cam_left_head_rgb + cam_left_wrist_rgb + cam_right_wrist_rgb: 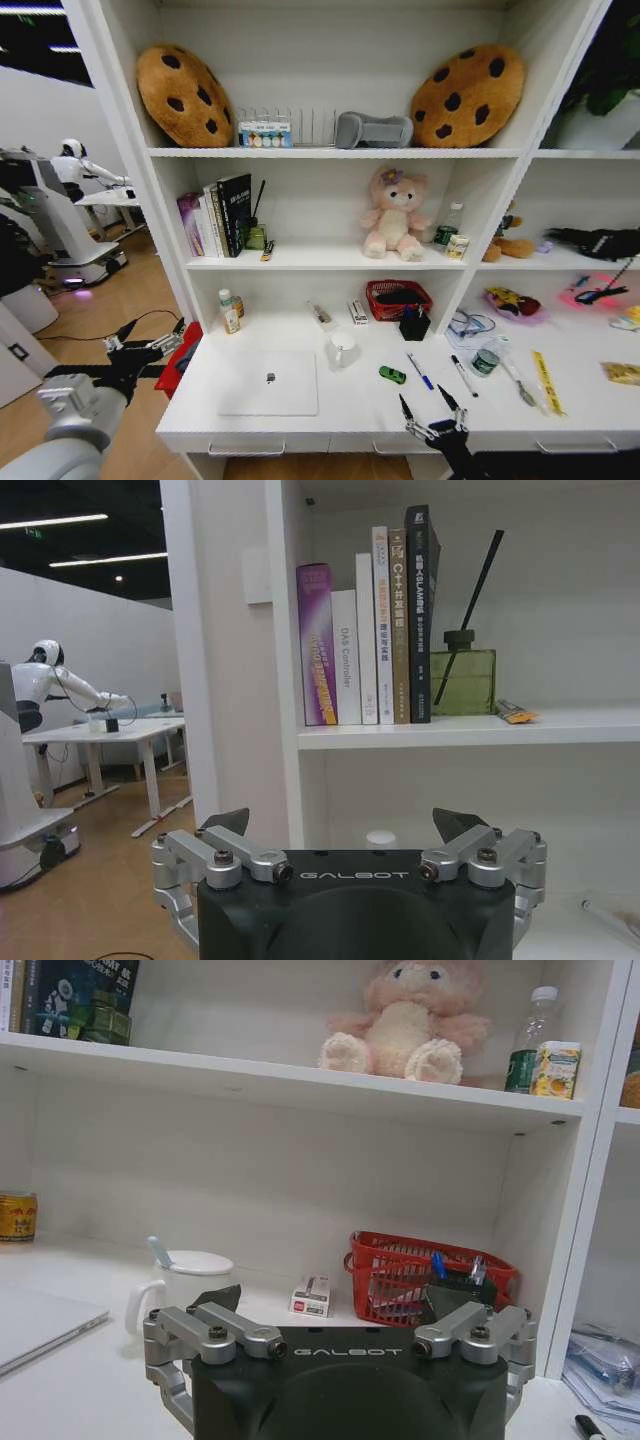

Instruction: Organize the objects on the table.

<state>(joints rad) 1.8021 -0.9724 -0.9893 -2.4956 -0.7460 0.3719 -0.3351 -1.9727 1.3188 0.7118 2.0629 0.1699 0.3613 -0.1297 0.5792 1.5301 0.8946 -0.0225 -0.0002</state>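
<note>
- The desk (pixel 360 415) is white; the laptop (pixel 268 382) lies closed on its left part, flat.
- Right of the laptop are a green toy car (pixel 392 375), a blue pen (pixel 420 371) and a black pen (pixel 464 376), each a little apart from the next.
- Farther right lie a jar (pixel 485 362) with a green lid, a spoon (pixel 519 382), a yellow strip (pixel 546 382) and, near the desk's right end, a yellow packet (pixel 622 373).
- A white mug (pixel 342 349) stands just behind the laptop's right corner; in the right wrist view something light blue stands up in it.
- A red basket (pixel 398 299) stands at the back, and a black pen holder (pixel 414 325) with pens in it stands in front of the basket.
- The right gripper (pixel 431 409) is at the front edge of the desk, below the pens, fingers spread apart and holding nothing.
- The left gripper (pixel 154 345) is off the left end of the desk, beside the shelf post, fingers also apart and empty.
- On the shelf above stand books (pixel 218 215) and a pink plush (pixel 395 213).
</note>
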